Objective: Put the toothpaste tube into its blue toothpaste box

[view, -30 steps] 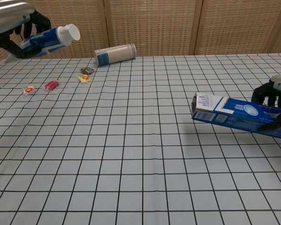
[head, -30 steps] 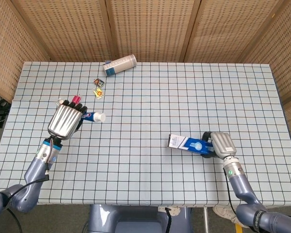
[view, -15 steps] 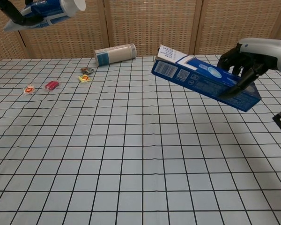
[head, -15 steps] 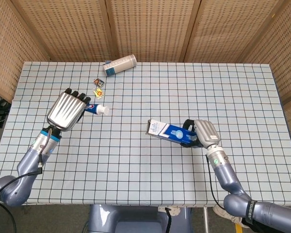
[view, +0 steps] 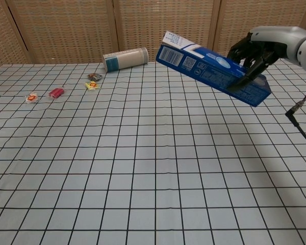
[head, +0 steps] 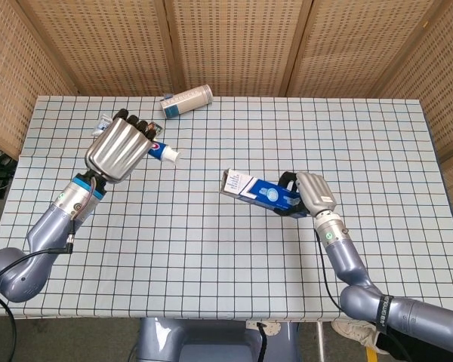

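From the head view, the left hand point(head: 122, 147) grips the toothpaste tube point(head: 163, 153) up high — cap toward the blue toothpaste box point(head: 258, 192), well apart.

From the chest view, the right hand point(view: 255, 51) holds the box tilted in the air. I think lining up comes next — cap into the open end.

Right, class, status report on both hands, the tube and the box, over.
Left hand grips toothpaste tube, cap toward box. Right hand holds blue toothpaste box aloft, open flap end facing the tube. Gap between them; nothing in the way.
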{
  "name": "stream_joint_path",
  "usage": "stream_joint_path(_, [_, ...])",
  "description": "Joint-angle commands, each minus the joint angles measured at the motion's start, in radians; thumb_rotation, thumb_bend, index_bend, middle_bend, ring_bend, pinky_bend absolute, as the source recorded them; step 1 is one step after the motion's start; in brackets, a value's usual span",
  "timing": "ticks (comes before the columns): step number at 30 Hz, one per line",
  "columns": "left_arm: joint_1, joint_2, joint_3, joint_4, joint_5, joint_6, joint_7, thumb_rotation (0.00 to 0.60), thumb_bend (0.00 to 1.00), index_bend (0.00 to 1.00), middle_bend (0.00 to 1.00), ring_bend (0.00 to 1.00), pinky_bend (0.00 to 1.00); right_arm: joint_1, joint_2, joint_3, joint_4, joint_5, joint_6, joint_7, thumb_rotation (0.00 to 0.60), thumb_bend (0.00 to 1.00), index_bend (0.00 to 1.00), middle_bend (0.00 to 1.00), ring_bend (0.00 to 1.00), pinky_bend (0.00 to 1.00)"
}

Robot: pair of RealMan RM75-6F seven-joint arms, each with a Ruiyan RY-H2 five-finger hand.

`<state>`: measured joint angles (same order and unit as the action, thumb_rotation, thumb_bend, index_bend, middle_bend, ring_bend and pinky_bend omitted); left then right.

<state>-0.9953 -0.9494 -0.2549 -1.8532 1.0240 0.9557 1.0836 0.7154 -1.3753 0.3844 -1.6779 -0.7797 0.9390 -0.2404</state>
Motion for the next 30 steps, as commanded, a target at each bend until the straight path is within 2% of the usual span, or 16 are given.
stream_joint_path(1, [-0.056,-0.013,0.029,0.006,0.007,-0.007,0.116,0.600,0.58,0.83,0.51,0.48,0.45,0.005,0.006,-0.004,0.004,0.003,-0.003,0.011,0.600,0.23,0.77,0.57,0.58,0.63])
stream_joint_path(9, [-0.113,-0.076,0.086,0.030,-0.010,-0.004,0.233,0.600,0.58,0.84,0.51,0.48,0.45,0.010,0.022,-0.021,0.009,0.000,-0.008,0.039,0.600,0.23,0.77,0.57,0.58,0.63])
stream_joint_path(30, [-0.219,-0.179,0.120,0.109,-0.065,0.000,0.295,0.600,0.58,0.84,0.51,0.48,0.45,0.070,0.007,-0.030,0.034,0.037,-0.015,0.044,0.600,0.23,0.78,0.57,0.58,0.63])
